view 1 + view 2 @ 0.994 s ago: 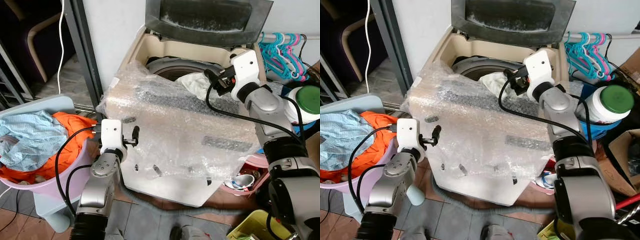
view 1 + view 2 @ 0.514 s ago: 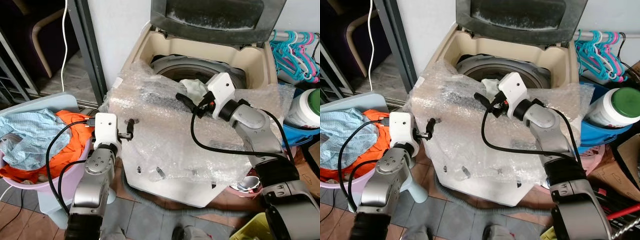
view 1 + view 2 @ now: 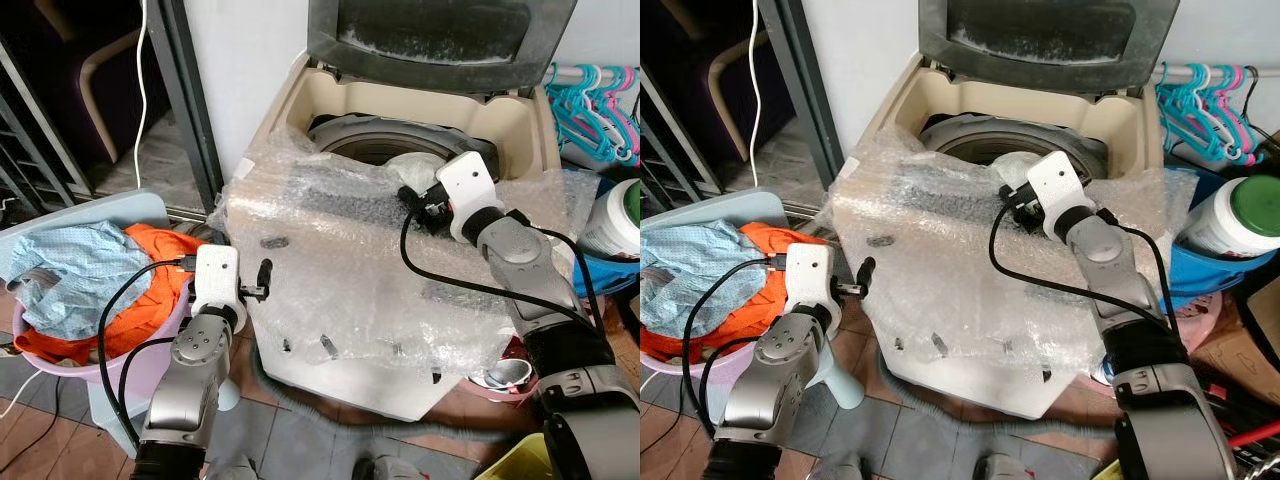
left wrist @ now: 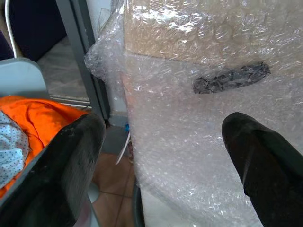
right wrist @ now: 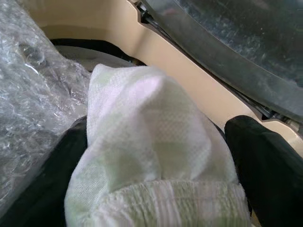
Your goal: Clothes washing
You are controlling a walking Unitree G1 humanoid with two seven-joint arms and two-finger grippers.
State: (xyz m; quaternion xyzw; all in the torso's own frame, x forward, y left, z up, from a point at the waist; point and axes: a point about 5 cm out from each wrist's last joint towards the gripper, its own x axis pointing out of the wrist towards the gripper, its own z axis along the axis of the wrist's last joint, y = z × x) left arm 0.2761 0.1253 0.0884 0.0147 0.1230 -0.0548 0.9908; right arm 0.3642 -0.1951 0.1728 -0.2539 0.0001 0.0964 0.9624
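1. Your right gripper sits at the near rim of the washing machine, lid up; its fingers are spread open around a pale green cloth bunched between them, over the drum opening.
2. Bubble wrap drapes the machine's front and top edge.
3. Your left gripper hovers near the wrapped left front, fingers spread apart, nothing between.
4. On the left, a pink basket holds orange cloth and blue cloth.
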